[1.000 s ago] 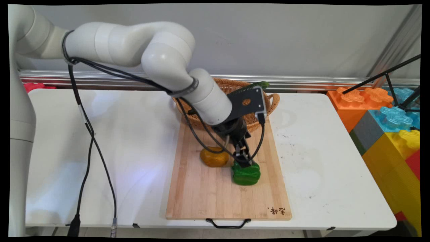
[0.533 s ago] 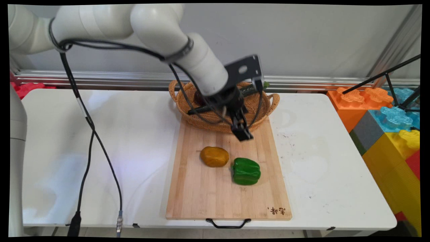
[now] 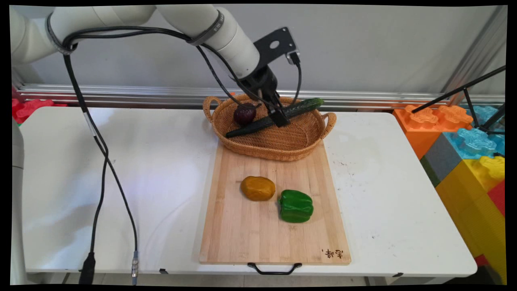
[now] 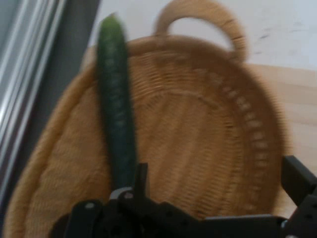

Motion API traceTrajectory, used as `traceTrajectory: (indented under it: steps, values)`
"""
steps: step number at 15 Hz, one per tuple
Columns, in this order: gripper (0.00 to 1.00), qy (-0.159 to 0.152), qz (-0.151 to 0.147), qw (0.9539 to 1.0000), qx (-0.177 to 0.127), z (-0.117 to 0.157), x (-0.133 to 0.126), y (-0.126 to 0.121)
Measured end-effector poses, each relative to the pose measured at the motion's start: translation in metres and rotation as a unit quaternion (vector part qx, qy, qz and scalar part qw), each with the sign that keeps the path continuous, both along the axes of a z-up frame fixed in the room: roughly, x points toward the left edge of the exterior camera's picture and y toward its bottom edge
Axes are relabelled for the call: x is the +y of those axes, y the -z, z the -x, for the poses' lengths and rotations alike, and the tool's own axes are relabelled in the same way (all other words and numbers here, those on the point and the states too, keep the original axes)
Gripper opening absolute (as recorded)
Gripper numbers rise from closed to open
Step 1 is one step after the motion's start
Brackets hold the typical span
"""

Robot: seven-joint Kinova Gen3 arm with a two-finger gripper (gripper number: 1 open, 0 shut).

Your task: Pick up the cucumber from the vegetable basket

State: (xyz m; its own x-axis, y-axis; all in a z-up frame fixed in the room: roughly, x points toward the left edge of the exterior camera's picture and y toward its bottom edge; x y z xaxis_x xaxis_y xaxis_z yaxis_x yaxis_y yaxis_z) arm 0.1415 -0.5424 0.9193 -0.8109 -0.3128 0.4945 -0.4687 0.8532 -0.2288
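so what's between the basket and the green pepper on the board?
Main view: only bare cutting board between the wicker basket and the green bell pepper. The yellow-brown potato sits left of that stretch, beside the pepper.

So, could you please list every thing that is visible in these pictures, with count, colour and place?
basket: one, tan wicker, far end of the board
cucumber: one, dark green, lying across the basket
round vegetable: one, dark purple, in the basket
cutting board: one, light wood, table centre
potato: one, orange-brown, on the board
pepper: one, green, beside the potato
toy blocks: several, mixed colours, right of the table
table: one, white
gripper: one, black, above the cucumber, fingers open
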Motion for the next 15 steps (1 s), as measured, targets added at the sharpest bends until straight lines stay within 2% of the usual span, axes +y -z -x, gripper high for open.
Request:
traceTrajectory:
  steps: [2,5,10,15]
  values:
    - [1.00,-0.023,0.005,0.9997,-0.001,-0.010,-0.016,0.008]
    - [1.00,-0.036,0.007,0.9993,-0.003,-0.017,-0.034,0.026]
    - [1.00,-0.054,0.009,0.9985,-0.002,-0.022,-0.065,0.076]
    - [1.00,-0.068,0.014,0.9975,0.007,-0.019,-0.086,0.114]
